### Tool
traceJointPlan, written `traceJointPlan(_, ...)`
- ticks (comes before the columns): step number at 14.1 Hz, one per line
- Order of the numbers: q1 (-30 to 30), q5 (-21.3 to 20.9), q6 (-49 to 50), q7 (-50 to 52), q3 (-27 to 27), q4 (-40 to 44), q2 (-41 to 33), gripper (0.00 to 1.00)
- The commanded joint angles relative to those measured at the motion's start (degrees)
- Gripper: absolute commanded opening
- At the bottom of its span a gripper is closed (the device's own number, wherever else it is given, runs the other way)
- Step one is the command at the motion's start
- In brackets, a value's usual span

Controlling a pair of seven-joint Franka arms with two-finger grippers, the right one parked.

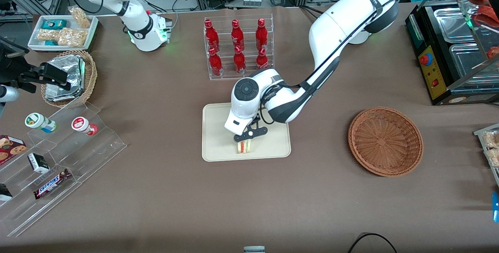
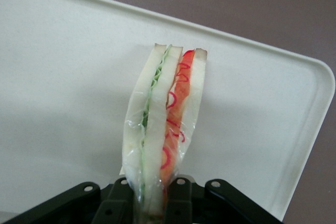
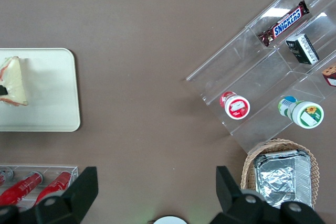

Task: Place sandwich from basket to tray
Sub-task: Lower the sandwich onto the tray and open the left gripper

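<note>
Cream-beige tray (image 1: 273, 149): you see one sandwich (image 1: 244, 146) standing on edge on it, near its front rim, pinched between the fingers of your left gripper (image 1: 245, 140). One reddish-brown wicker basket (image 1: 385, 141) lies well apart, toward the working arm's end. Six red bottles (image 1: 235, 46) stand in a clear rack farther back. A bar marked "SNICKERS" (image 1: 52, 183) lies on the clear stepped stand.

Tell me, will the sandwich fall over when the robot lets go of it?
Maybe. The sandwich stands on a thin edge over the tray, pinched by the gripper, so it looks tippy. Its soft bread and thin clear wrap probably squash easily, and the wrap may be a bit slippery. It likely weighs little.
</note>
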State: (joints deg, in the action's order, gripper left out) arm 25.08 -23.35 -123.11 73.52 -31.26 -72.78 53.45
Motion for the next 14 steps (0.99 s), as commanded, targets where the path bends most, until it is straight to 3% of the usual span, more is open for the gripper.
traceJointPlan(1,1.4,-0.8,0.0,1.1,0.0,1.2,0.7,0.13)
traceJointPlan(2,1.4,-0.8,0.0,0.8,-0.1,-0.2,0.6,0.17)
traceJointPlan(3,1.4,-0.8,-0.5,0.8,-0.1,-0.7,0.6,0.36)
traceJointPlan(5,1.3,-0.9,-1.9,0.7,-0.1,-0.8,0.5,0.99)
traceJointPlan(12,0.3,-1.4,4.4,0.5,0.2,-0.7,-6.3,1.0)
traceJointPlan(14,0.6,-1.4,10.7,-0.4,3.6,-1.5,-10.8,1.0)
